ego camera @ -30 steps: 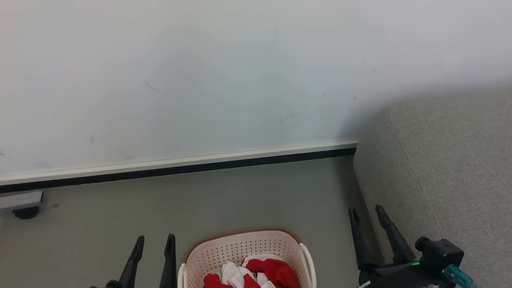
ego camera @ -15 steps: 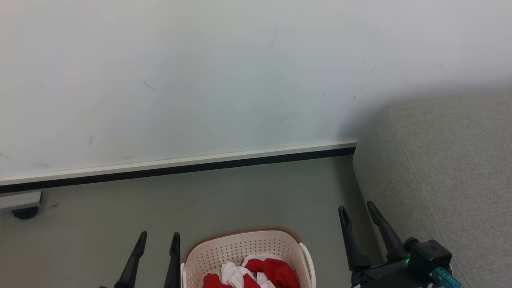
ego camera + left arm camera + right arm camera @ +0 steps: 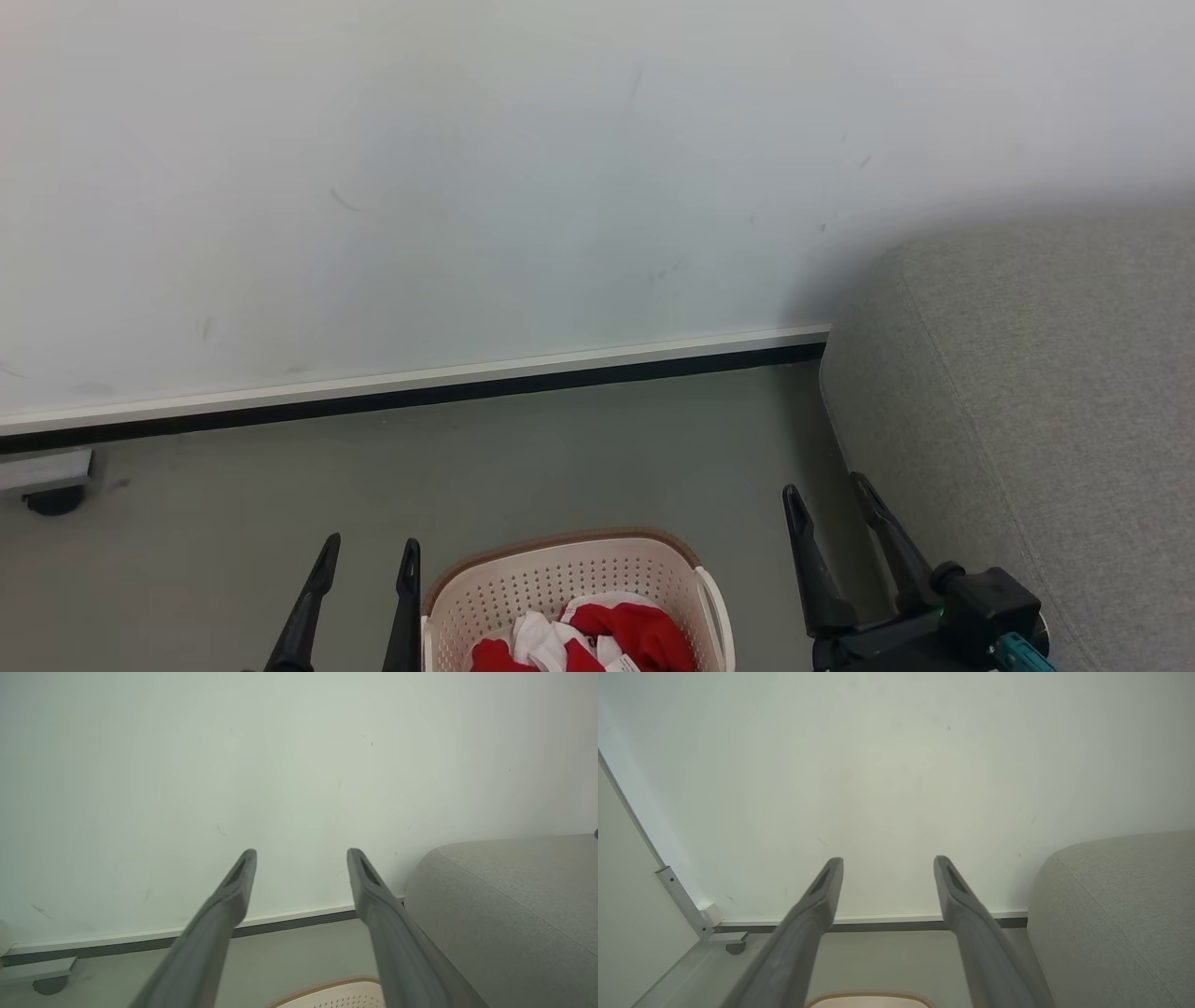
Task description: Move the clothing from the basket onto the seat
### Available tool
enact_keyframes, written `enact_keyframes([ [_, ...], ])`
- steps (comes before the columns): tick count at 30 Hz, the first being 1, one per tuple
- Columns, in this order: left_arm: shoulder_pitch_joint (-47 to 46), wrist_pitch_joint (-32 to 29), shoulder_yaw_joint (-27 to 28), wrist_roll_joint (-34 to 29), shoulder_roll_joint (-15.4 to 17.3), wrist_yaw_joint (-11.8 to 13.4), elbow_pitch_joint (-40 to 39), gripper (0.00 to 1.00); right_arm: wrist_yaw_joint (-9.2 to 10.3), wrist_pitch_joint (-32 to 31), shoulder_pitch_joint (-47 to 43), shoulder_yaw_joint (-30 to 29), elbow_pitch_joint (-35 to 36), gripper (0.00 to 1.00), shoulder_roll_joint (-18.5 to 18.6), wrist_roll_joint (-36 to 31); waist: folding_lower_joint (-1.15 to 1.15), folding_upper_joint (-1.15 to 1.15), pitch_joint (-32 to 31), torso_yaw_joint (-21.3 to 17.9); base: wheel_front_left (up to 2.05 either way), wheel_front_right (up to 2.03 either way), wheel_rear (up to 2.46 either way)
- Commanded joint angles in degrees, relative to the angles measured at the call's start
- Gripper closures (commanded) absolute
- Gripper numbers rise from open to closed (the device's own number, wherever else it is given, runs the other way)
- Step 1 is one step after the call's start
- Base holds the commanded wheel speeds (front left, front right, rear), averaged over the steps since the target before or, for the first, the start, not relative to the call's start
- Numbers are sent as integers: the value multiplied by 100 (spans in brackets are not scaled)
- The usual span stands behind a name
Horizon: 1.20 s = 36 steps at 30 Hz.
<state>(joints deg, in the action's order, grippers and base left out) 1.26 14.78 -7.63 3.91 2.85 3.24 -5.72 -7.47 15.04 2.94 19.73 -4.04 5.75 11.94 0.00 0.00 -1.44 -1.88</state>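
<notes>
The cream basket (image 3: 569, 577) with a brown rim stands on the floor at the bottom centre of the head view, holding red and white clothing (image 3: 597, 637). My left gripper (image 3: 369, 553) is open just left of the basket, with nothing between its fingers. To the basket's right my right gripper (image 3: 826, 495) is also open and empty, close to the side of the grey seat (image 3: 1036, 392). The left wrist view shows the left gripper (image 3: 301, 851), the basket rim (image 3: 327, 987) and the seat (image 3: 509, 900). The right wrist view shows the right gripper (image 3: 887, 859), the basket rim (image 3: 868, 997) and the seat (image 3: 1120, 905).
A pale wall (image 3: 467, 187) with a white and black baseboard (image 3: 420, 387) runs behind the basket. A grey frame foot with a dark caster (image 3: 51, 495) sits at the far left. Grey floor (image 3: 579, 448) lies between basket and wall.
My right gripper has drifted left, toward the basket. My left gripper has shifted slightly right. The basket and clothing stay put.
</notes>
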Motion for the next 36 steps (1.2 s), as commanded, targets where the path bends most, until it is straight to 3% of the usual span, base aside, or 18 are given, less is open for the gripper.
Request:
enact_keyframes([
  [1,88,48,25,-4,7,19,5,0,-4,23,-3,0,-25,0,-18,-57,0,0,3,-2,0,0,0],
  [36,74,42,46,-16,6,-141,237,0,-4,23,75,44,-115,0,-1,-107,0,0,107,-1,0,0,0],
])
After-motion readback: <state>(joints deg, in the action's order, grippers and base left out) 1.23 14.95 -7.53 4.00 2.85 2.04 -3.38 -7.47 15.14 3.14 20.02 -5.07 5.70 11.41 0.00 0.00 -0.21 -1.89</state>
